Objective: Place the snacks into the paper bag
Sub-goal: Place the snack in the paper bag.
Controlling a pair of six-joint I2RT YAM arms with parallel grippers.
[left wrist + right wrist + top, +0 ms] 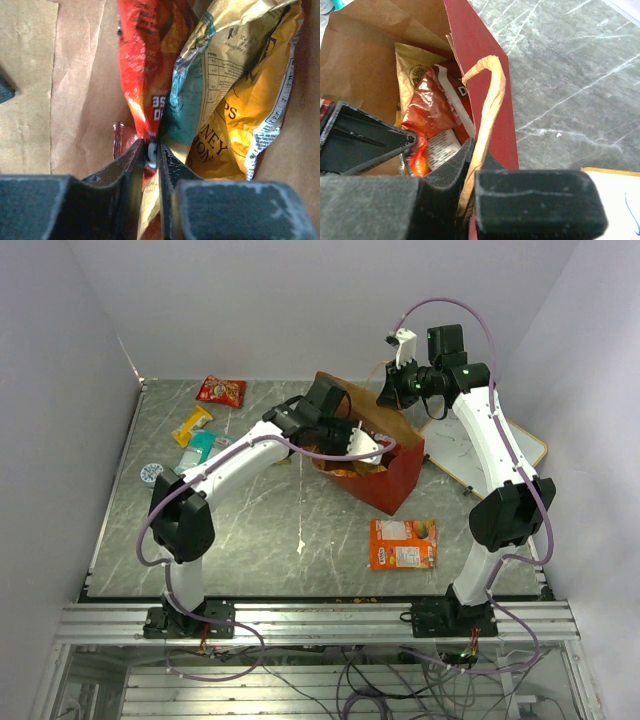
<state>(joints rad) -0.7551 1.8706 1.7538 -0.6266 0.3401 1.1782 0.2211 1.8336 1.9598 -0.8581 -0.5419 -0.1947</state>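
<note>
The red paper bag point(392, 480) stands mid-table, its mouth tilted toward the back left. My left gripper point(352, 436) reaches into the mouth. In the left wrist view it point(151, 150) is slightly open around the edge of the red Doritos bag point(147, 60), which lies against a gold chip bag point(240, 95) and the brown inner wall point(75, 90). My right gripper point(397, 390) is shut on the bag's rim and tan handle point(490, 95), pinched between its fingers point(447, 167). The Doritos bag point(430, 105) shows inside. An orange flat pack point(403, 543) lies in front of the bag.
A red packet point(221, 391), a yellow packet point(192, 425), a teal packet point(205, 448) and a small round item point(152, 474) lie at the back left. The white board point(495, 445) lies at the right, under the right arm. Walls enclose three sides.
</note>
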